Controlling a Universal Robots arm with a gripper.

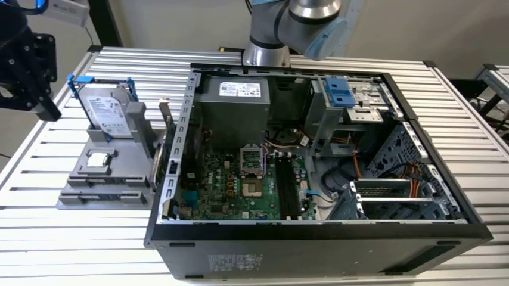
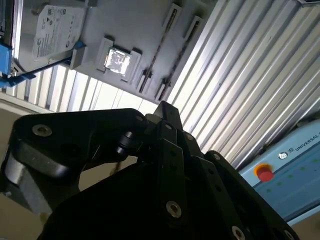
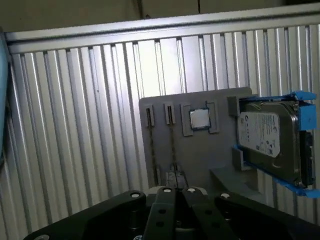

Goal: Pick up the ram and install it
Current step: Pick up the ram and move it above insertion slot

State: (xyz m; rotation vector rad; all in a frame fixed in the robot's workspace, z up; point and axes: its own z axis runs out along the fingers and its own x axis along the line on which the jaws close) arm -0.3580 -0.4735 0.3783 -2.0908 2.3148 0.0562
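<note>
The black claw (image 3: pixel 177 190) is closed on nothing: its finger links are drawn together at the tip in both wrist views. In the exterior view it hangs high at that view's far left, off the edge of the ribbed aluminium tabletop (image 1: pixel 47 238), well apart from the parts.

The ram, a thin dark stick of circuit board (image 3: pixel 172 145), stands on edge in a slot of the flat grey plastic holder (image 3: pixel 200 155), at the holder's near end in the exterior view. Edge-up like that, its flat faces look free for a pinch, I'd judge. A 2nd slot just beside it shows a similar dark line — can't tell if that's another stick.

The same holder carries the small square silver processor chip (image 3: pixel 199 119) in a pocket & the big silver hard drive in its blue frame (image 3: pixel 272 142), propped upright.

The open black PC case (image 1: pixel 318 256) lies on its side at the exterior view's right w/ the green motherboard (image 1: pixel 230 185) facing up — so the long black memory slots (image 1: pixel 288 186) look reachable from above. Ram not yet picked up.
</note>
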